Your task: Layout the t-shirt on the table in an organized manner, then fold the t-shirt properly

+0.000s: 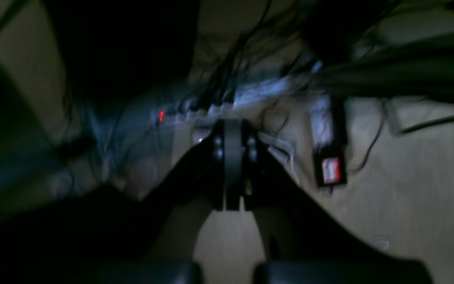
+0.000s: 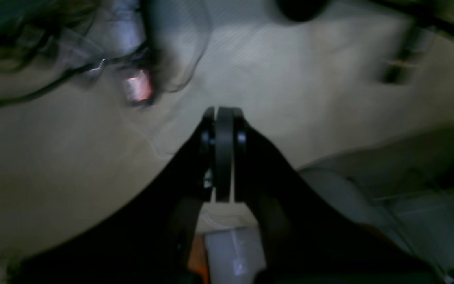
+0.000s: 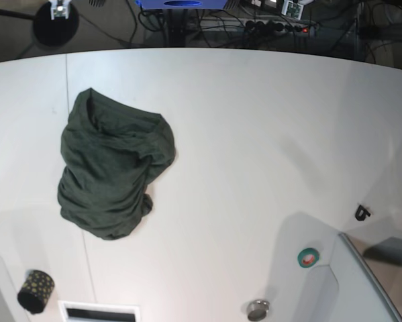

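The broad, smooth white table [image 3: 254,147], curved along its near edge and crossed by a thin seam line, carries everything in the base view. On its left part, across that seam, lies the dark green t-shirt [image 3: 110,178] of thin knit cloth, bunched into one crumpled heap with nothing spread out; no sleeve can be told apart from the body. The heap is longer than it is wide, its long axis running from the far side of the table toward the near side with a slight lean, the narrower upper end pointing toward the robot and showing what may be a folded-over hem or neckline. Which end is truly collar and which is hem cannot be settled here.

The cloth looks light, limp and soft; it should drape and slide easily on the slick table and will not hold a shape when lifted. A sound place to take hold would be an outer edge or corner of the pile, such as the rim at the near end, pinching a single layer so the rest can shake loose.

Only small parts of both arms appear at the top edge of the base view. The left gripper [image 1: 233,157] has its fingers pressed together on nothing, and the right gripper [image 2: 223,154] likewise, both over the floor and well apart from the shirt.
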Controlling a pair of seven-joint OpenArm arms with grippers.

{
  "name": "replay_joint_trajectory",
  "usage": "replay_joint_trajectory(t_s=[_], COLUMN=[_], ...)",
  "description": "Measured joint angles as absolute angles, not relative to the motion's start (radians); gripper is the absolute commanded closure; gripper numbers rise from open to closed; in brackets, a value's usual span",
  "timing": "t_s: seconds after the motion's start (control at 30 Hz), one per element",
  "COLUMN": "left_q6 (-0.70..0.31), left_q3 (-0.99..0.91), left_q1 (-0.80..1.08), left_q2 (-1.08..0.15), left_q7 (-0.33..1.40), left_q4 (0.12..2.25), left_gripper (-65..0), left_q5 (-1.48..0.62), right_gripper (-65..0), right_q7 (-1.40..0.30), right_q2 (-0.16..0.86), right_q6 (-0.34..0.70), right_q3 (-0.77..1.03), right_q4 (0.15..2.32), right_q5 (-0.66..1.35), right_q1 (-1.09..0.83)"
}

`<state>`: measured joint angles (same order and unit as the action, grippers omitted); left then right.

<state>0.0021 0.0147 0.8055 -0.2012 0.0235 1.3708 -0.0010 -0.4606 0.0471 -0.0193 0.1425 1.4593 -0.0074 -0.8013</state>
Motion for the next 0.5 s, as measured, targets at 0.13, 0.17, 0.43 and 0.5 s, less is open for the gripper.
replay_joint_trajectory(t_s=[0.13,0.17,0.43,0.5], left_q6=[0.003,0.000,0.003,0.004], left_q3=[0.013,0.013,0.090,0.134], left_q1=[0.850,0.852,0.633,0.554], left_q2=[-0.213,-0.213,-0.196,-0.188], left_q7=[0.004,0.021,0.205,0.298], left_q4=[1.637,1.694,1.802,1.793], left_gripper=[0.0,0.0,0.0,0.0], left_q5=[-0.006,-0.006,-0.019,-0.109], right_gripper=[-0.6,-1.4,-16.7,-31.2], right_q7=[-0.456,-0.466,-0.463,-0.471], right_q2=[0.044,0.040,0.043,0.039], right_q6=[-0.002,-0.001,0.131,0.167], right_q3=[0.185,0.188,0.192,0.190], right_q4=[1.743,1.812,1.917,1.905], right_q5=[0.000,0.004,0.284,0.307], right_q1=[-0.883,-0.896,-0.690,-0.656])
